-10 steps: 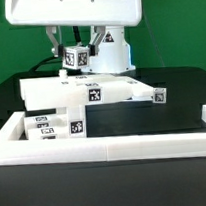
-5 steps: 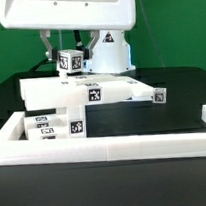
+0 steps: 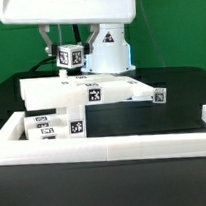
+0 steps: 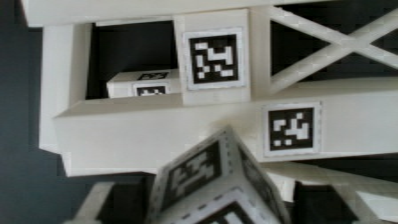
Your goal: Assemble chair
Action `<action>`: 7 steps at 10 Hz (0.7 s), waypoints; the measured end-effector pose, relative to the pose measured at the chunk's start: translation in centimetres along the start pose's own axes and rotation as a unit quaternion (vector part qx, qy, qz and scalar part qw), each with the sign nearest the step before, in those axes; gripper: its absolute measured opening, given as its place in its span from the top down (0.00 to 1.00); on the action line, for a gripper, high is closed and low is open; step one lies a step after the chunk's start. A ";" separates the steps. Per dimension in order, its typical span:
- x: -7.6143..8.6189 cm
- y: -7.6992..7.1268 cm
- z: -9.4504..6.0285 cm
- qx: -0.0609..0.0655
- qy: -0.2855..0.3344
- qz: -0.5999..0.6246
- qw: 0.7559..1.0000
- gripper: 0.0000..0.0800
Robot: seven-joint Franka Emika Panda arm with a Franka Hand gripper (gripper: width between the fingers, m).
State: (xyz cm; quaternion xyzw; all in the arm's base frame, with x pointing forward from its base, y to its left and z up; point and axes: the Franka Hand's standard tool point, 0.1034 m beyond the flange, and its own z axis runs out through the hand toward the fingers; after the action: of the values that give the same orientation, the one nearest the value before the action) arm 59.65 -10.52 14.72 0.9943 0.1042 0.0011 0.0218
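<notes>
Up behind the loose parts, the gripper [image 3: 71, 54] hangs under the big white robot arm [image 3: 69, 11]. Its two dark fingers [image 3: 52, 45] are drawn in on either side of a small white cube-shaped block, which they grip between them. Black-and-white tags show on the faces of the block turned toward the exterior view. The block hangs roughly upright. In the wrist view the same block [image 4: 217, 182] fills the near foreground, pointing away from the camera with a tag on each of two faces. The fingers themselves show at the bottom, on either side of it.

Below the block lies the large chair piece [image 3: 85, 90], a broad flat white body held up above the dark table [image 3: 167, 118]. The block appears to hang clear of it, with a thin dark gap between them in the exterior view. The wrist view shows this piece as an open frame [image 4: 107, 125] with tags on its bars and crossed struts [image 4: 338, 50] at one side.

A small tagged block [image 3: 159, 95] sits at the piece's end toward the exterior view's right. Stacked tagged bars [image 3: 53, 125] lie toward the exterior view's left, just inside the low white border wall [image 3: 115, 148].
</notes>
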 end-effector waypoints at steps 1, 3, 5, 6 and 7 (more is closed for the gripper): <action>0.0 0.2 0.2 -0.004 0.005 0.000 1.000 0.51; -0.3 0.4 0.6 -0.004 0.002 -0.001 1.000 0.51; -0.3 0.4 0.6 -0.005 0.002 -0.001 1.000 0.51; -0.3 0.4 0.6 -0.005 0.002 -0.001 1.000 0.51; -0.3 0.4 0.6 -0.004 0.002 -0.001 1.000 0.51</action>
State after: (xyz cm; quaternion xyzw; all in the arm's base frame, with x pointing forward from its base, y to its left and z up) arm 59.42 -11.00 14.14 0.9941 0.1055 0.0033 0.0258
